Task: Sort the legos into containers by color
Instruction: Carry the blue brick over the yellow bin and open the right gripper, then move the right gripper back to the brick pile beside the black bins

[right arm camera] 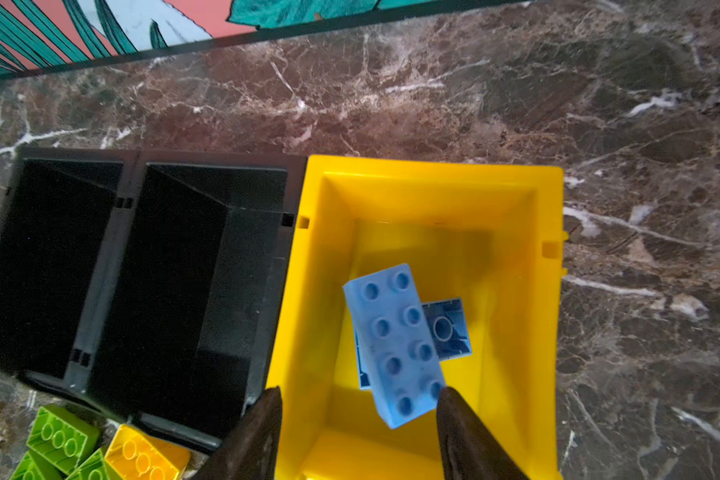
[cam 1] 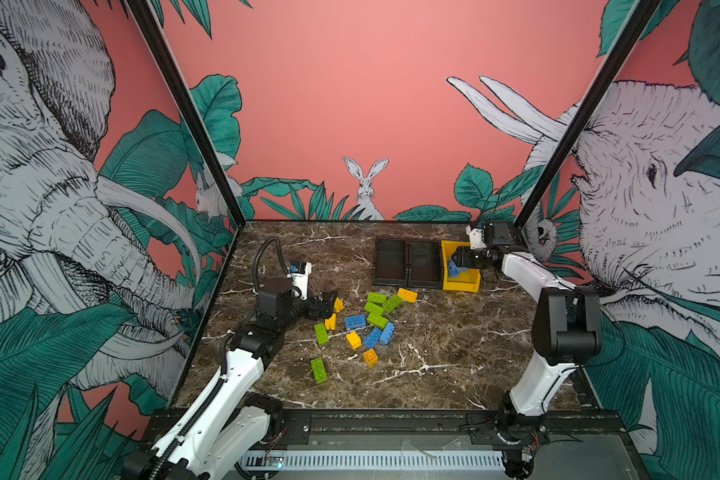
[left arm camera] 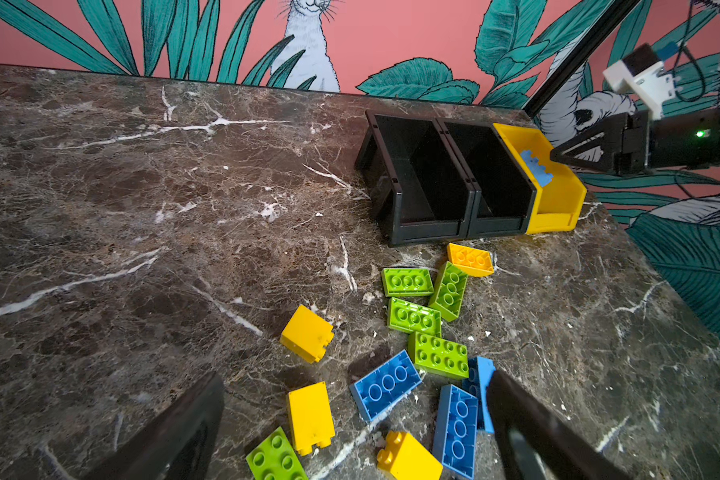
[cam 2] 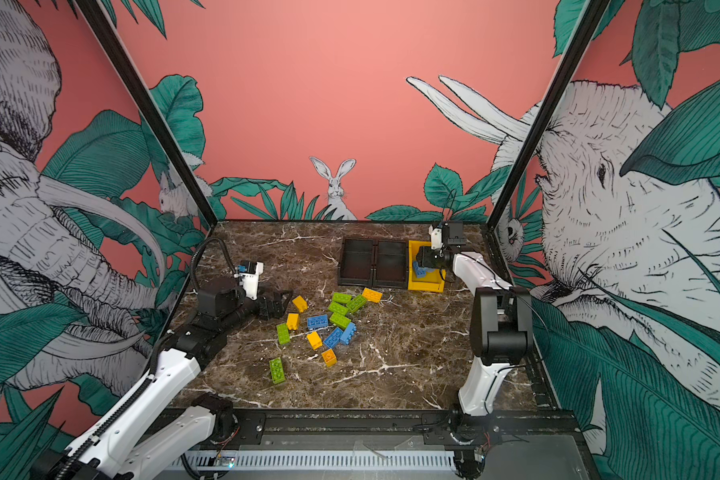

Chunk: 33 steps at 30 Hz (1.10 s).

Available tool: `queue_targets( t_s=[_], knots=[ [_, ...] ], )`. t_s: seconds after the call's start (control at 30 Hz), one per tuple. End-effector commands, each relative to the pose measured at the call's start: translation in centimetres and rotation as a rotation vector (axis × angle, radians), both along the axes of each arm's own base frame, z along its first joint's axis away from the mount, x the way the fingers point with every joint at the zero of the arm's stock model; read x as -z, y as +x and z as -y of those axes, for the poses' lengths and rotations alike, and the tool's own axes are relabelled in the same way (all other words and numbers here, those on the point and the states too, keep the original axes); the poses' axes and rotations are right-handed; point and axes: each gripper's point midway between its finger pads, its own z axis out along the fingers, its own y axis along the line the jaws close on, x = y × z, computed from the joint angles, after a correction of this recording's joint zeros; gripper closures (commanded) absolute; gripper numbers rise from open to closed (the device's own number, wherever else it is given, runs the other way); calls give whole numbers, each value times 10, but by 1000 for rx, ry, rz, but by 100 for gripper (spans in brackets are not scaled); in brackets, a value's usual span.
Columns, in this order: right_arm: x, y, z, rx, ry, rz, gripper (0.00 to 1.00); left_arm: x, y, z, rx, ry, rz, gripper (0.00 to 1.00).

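Sorting has barely begun: two blue bricks (right arm camera: 391, 340) are inside the yellow bin (right arm camera: 433, 170), one tilted across the other, and the right fingers (right arm camera: 258, 432) hang over that bin spread wider than the top brick, gripping nothing. The two black bins (left arm camera: 429, 230) joined beside the yellow bin look empty, and about fourteen legos (cam 1: 377, 320), green, yellow and blue, lie loose on the surface (cam 1: 433, 365) in front of it. The left fingers (left arm camera: 175, 436) are spread wide and empty at the edge of the legos farthest from the yellow bin, so most is left.
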Motion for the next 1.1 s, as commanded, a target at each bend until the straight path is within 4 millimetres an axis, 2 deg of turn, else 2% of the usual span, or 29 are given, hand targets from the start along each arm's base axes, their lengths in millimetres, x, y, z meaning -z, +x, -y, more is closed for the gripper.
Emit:
queue_targets(
  t_s=[0.0,0.1,0.23,0.43,0.5,0.6,0.7,0.87,0.93,0.97,1.07],
  knots=[
    [-36,-20,-9,-16,36,68,40,-10,-4,-3,-13,-9,17,1],
    [-52,-48,-23,-36,47,96,39,-7,-5,-7,-36,8,-1,1],
    [-54,-87,-53,-90,44,97,38,-11,-7,-12,-55,25,-4,1],
    [-42,-142,-102,-197,38,63,38,-18,-10,-13,-51,15,18,1],
    [-34,-151,-112,-194,42,45,37,-16,-11,-13,-49,16,14,1],
    [-12,-154,-121,-166,57,9,36,-12,-13,-12,-44,15,7,1],
    [9,-145,-129,-131,76,-13,34,-10,-17,-11,-34,6,3,1],
    [39,-119,-138,-76,66,-47,33,-12,-20,-14,-44,-5,24,1],
    [46,-107,-139,-44,46,-48,38,-12,-22,-14,-43,-5,31,1],
    [55,-102,-138,-22,28,-57,40,-11,-22,-15,-46,-4,30,1],
    [66,-92,-138,25,22,-62,42,-9,-24,-17,-46,12,30,1]
  ],
)
